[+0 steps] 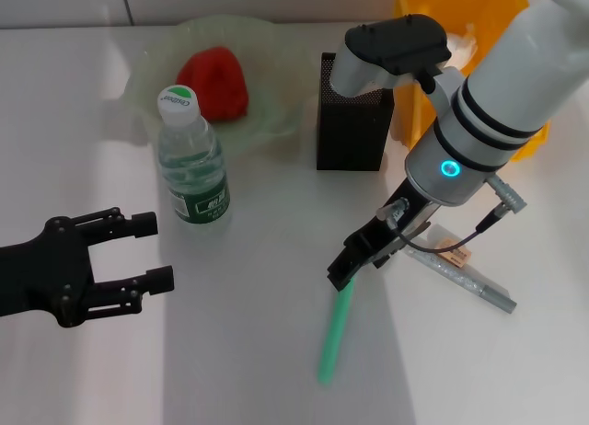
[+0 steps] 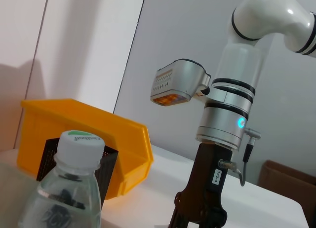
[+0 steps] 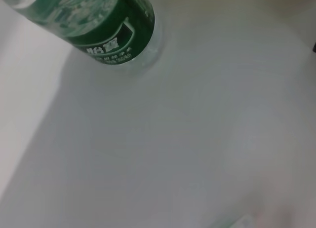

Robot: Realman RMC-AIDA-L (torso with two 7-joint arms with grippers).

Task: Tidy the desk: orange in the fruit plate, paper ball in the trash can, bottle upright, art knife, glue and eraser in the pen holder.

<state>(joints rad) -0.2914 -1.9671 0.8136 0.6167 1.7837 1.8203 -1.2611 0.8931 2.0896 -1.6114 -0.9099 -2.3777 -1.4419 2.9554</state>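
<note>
Under the right gripper (image 1: 348,270), clamped on its upper end: green art knife (image 1: 333,338), tilted over the desk (image 1: 248,351).

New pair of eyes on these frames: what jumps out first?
Likely the right gripper at mid-table, over one end of a green stick lying on the white table. Next, the orange in the fruit plate at the back, with the bottle upright before it.
</note>
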